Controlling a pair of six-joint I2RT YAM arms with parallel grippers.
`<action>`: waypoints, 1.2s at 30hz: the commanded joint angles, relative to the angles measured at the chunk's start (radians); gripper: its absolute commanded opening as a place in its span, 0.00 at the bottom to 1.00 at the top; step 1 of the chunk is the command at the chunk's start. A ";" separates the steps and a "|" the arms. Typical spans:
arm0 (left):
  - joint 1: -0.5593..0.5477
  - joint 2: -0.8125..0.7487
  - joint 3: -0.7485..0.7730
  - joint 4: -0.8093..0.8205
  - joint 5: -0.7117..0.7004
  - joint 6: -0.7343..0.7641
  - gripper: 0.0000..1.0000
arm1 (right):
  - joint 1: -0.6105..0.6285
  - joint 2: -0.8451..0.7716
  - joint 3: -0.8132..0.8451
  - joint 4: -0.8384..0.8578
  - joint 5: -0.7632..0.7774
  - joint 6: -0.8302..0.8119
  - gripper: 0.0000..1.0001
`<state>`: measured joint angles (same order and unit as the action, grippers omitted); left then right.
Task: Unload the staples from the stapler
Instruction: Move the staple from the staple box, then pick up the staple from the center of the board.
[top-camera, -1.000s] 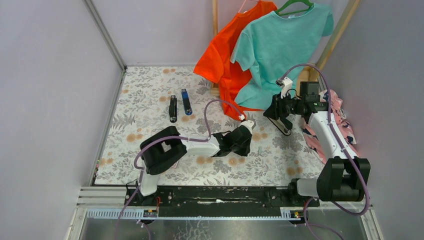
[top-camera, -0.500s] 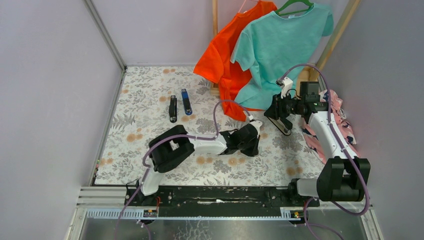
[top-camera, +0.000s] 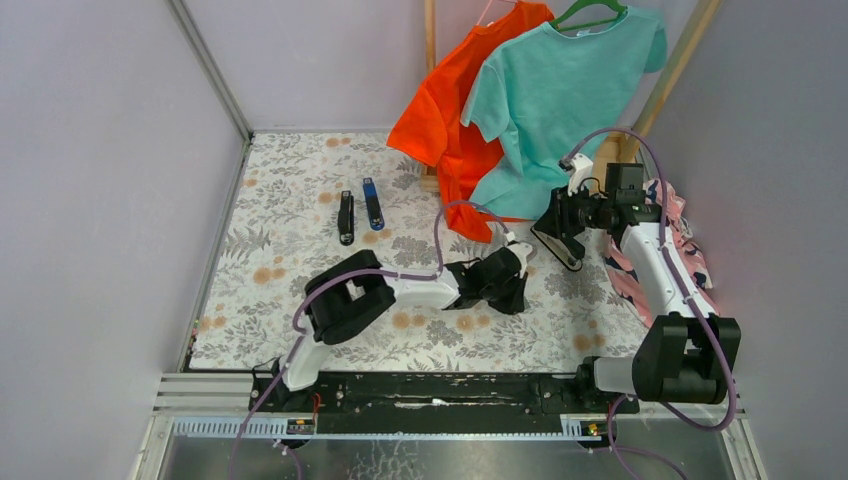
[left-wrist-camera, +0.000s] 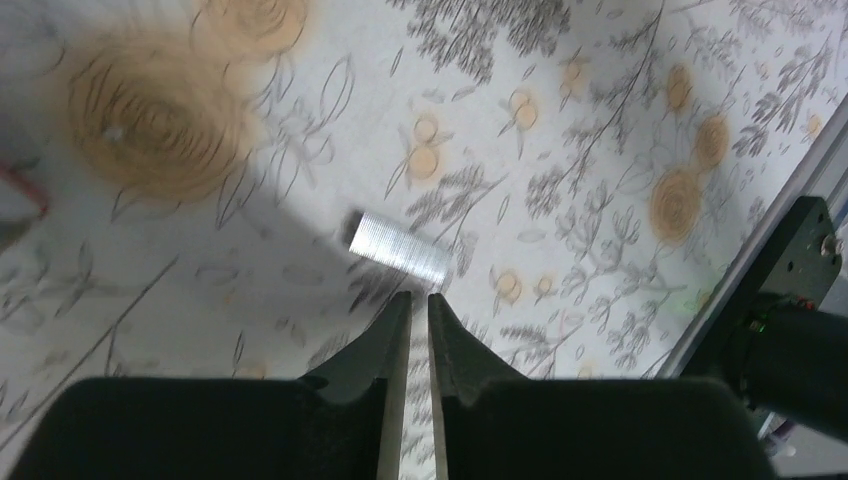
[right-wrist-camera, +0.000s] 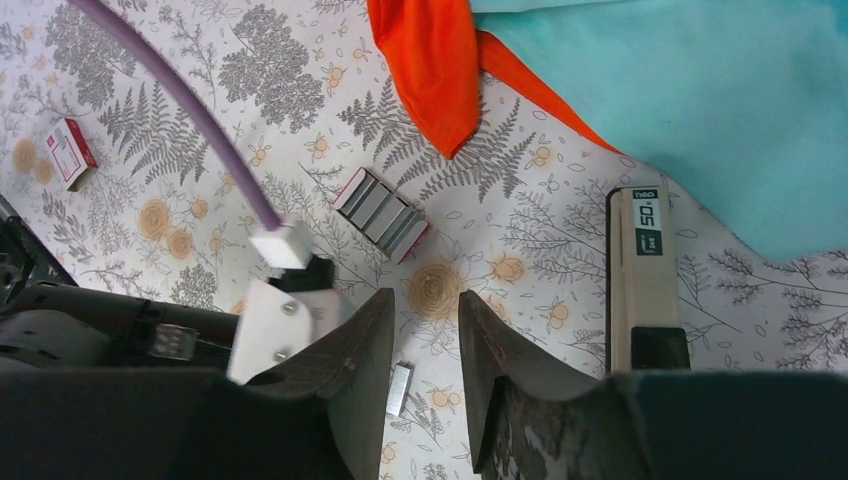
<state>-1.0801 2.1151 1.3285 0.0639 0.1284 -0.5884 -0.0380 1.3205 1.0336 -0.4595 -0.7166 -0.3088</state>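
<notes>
My left gripper is pressed together, its black tapered fingers nearly tip to tip. Just beyond them the staples, a short ribbed silvery strip, lie flat on the floral bench. My right gripper hangs spread and empty. The stapler, a long pale bar with a black end, lies beside it on the right of its wrist view.

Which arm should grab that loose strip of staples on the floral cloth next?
Left. The left end effector hangs just short of the short silvery strip of staples, fingertips aimed at it, though shut. The right end effector sits farther back, by the hanging teal shirt.
</notes>
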 joint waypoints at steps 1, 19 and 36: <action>-0.006 -0.148 -0.126 0.111 -0.058 0.047 0.19 | -0.034 -0.037 0.027 -0.014 0.000 -0.018 0.38; 0.100 -0.935 -0.894 0.699 -0.320 0.308 1.00 | 0.116 -0.094 -0.094 -0.147 0.101 -0.204 0.47; 0.158 -1.177 -1.031 0.646 -0.360 0.286 1.00 | 0.244 -0.058 -0.128 -0.146 0.139 -0.233 0.53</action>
<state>-0.9283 0.9596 0.3069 0.6388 -0.1852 -0.3149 0.1947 1.2480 0.8810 -0.6083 -0.5991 -0.5228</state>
